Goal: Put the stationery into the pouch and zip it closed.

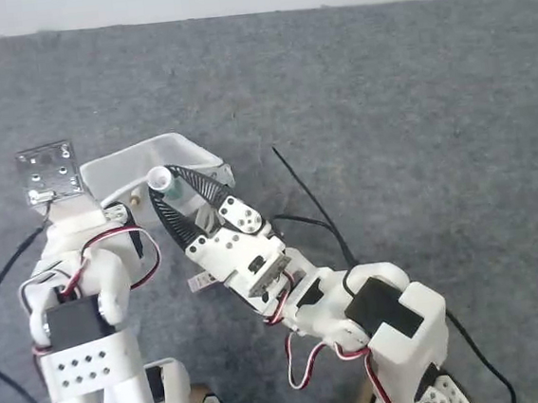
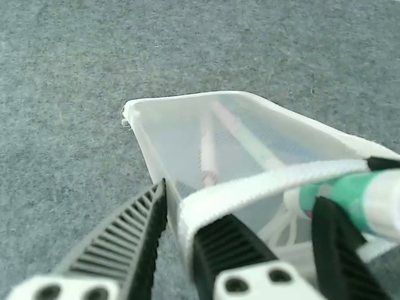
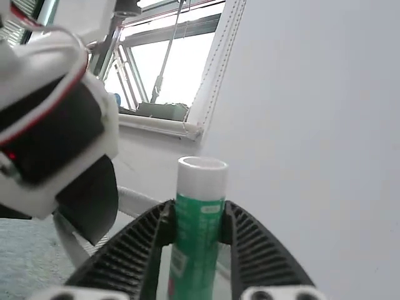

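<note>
A white mesh pouch [image 1: 142, 166] stands open on the grey carpet, with two pens [image 2: 207, 150] lying inside it. My left gripper [image 2: 181, 212] is shut on the pouch's near rim [image 2: 250, 187] and holds the mouth open; the high view shows this gripper [image 1: 125, 213] at the pouch's left corner. My right gripper [image 1: 165, 187] is shut on a green glue stick with a white cap [image 1: 161, 178], right at the pouch's mouth. In the right wrist view the glue stick [image 3: 199, 219] stands upright between the fingers, the pouch wall [image 3: 312, 125] beside it.
Grey carpet [image 1: 392, 94] covers the table around the pouch. A black cable [image 1: 312, 207] runs across it to the right of the right arm. A small white tag [image 1: 200, 281] lies next to the right gripper's wrist.
</note>
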Controlling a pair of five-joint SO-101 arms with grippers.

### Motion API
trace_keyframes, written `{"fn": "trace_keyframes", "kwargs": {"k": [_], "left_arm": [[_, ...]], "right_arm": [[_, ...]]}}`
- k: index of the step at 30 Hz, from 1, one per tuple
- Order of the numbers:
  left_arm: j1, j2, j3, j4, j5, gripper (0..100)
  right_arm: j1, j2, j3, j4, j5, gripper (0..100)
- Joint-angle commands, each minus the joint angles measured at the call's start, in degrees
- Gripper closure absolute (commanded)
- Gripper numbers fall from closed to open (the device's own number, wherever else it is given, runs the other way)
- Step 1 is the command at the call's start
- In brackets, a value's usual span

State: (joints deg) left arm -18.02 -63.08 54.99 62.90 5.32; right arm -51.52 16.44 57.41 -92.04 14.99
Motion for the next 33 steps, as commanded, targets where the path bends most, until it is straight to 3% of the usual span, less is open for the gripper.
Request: {"fn": "trace_keyframes", "kwargs": {"k": [1, 15, 21, 27, 33], "left_arm": [[0.09, -0.26, -1.45, -0.09, -0.70, 99], [0.09, -0.26, -1.45, -0.18, -0.70, 99], [-0.35, -0.26, -1.45, -0.18, -0.70, 99], [-7.03, -0.26, -1.45, -2.29, -0.44, 99], [-10.73, 0.09, -1.45, -3.43, -0.18, 99]], "right_arm": [[-0.48, -0.92, -0.18, -0.66, 0.88, 81.8], [-1.71, -17.19, 12.04, 1.89, 0.62, 87.5], [-1.63, -23.52, 12.66, 14.90, -1.32, 87.5], [-0.92, -32.66, 14.51, 27.21, -6.86, 87.5], [-0.92, -44.62, 14.33, 49.54, -12.40, 87.5]]}}
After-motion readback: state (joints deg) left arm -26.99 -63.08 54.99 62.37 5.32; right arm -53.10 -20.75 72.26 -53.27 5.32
